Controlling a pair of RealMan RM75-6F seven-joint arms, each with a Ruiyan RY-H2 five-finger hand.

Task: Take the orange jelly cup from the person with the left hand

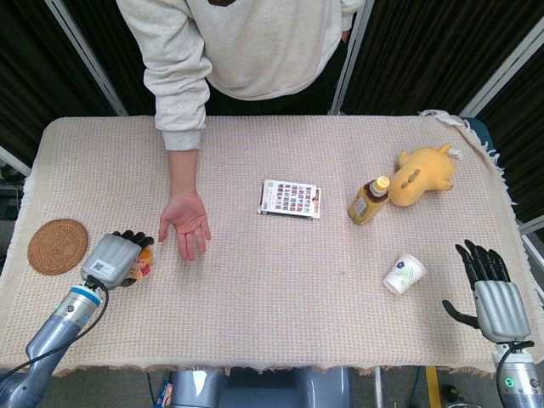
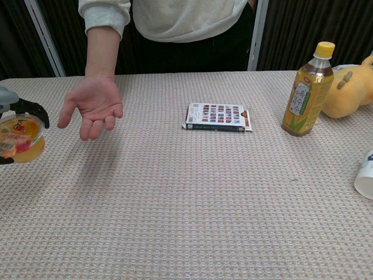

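Note:
My left hand point(image 1: 115, 257) grips the orange jelly cup point(image 2: 20, 139), a clear cup of orange jelly with a printed lid, at the table's left near the front. In the head view only a sliver of the jelly cup point(image 1: 145, 261) shows past the fingers. The chest view shows the cup in my fingers at its left edge. The person's open palm point(image 1: 186, 225) hovers empty to the right of my hand, apart from the cup. My right hand point(image 1: 491, 285) stays at the front right corner with its fingers spread, holding nothing.
A round woven coaster point(image 1: 58, 246) lies left of my left hand. A flat printed box point(image 1: 291, 199) sits mid-table. To the right stand a tea bottle point(image 1: 369, 200), a yellow plush toy point(image 1: 425, 172) and a paper cup point(image 1: 405, 274).

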